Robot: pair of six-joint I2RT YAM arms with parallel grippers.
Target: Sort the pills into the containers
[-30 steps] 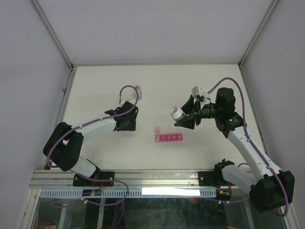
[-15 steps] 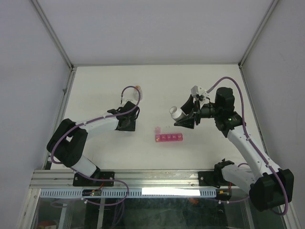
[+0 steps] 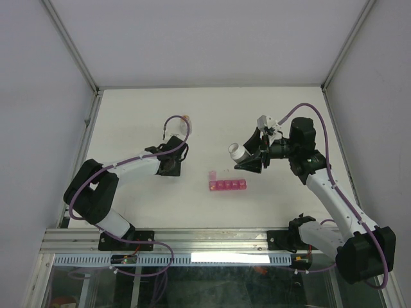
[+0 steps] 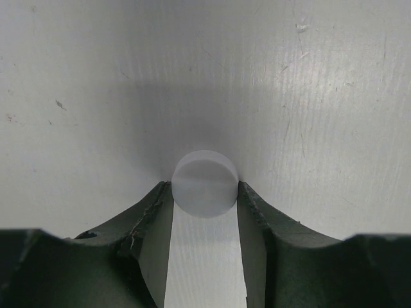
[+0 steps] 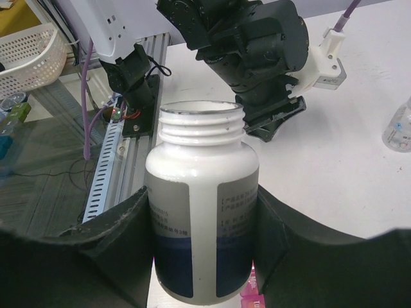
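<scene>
Top external: pink strip [image 3: 227, 185] near right end effector [image 3: 246, 158] pinching white bottle [image 3: 239, 151]; left end effector [image 4: 204, 194] pinching disc [image 4: 205, 176].

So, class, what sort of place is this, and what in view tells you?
Probably a robotics lab test bench: a white table walled by plain panels, with a left arm and a right arm bolted to a metal rail at its near edge.

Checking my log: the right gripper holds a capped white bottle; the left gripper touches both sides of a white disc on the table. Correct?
No: the white bottle in the right gripper is uncapped; the right wrist view shows its open threaded neck. The left gripper does touch both sides of the white disc on the table.
</scene>
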